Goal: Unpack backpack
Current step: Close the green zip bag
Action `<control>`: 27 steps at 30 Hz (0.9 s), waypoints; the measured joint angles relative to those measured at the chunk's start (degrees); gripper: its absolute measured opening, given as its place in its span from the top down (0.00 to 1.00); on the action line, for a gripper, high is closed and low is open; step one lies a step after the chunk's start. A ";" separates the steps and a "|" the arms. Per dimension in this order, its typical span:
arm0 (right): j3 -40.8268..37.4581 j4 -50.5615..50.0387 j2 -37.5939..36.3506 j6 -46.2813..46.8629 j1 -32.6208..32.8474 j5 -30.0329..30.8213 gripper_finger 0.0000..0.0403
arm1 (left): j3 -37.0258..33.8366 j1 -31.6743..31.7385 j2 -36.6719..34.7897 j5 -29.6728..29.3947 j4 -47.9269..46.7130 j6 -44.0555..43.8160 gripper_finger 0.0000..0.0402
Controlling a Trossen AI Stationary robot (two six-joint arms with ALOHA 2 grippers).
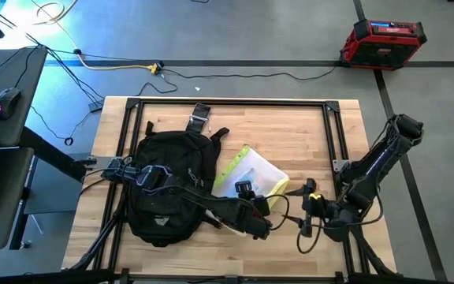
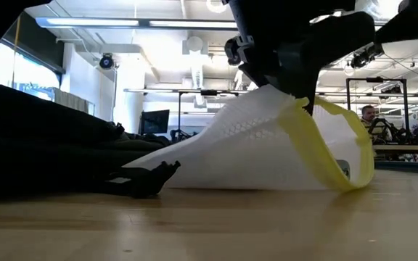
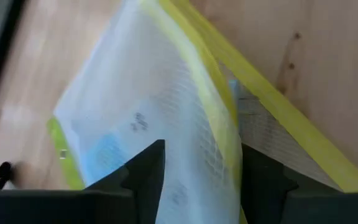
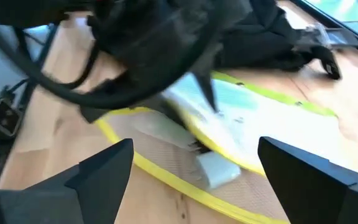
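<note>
The left gripper (image 3: 201, 180) has its fingers apart around the mesh pouch (image 1: 252, 177), probably releasing it beside the backpack (image 1: 168, 185). The right gripper (image 4: 194, 180) waits open near the pouch.

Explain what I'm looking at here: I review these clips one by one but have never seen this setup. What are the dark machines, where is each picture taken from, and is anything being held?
Two dark robot arms work at a wooden table. One picture looks straight down, one looks level across the tabletop, and two come from cameras on the arms' wrists. On the table lie a black backpack and, beside it, a translucent mesh pouch with neon-yellow trim. The left gripper has its two fingers on either side of the pouch's edge; the fingers stand apart, so I cannot say the pouch is firmly held. In the tabletop view one end of the pouch is raised under that arm. The right gripper waits open nearby, facing the pouch, holding nothing.
</note>
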 joint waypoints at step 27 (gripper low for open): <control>-0.02 -31.04 19.85 -5.67 -16.82 -18.84 0.38 | 1.05 -5.46 -3.54 -4.20 -1.35 2.41 0.62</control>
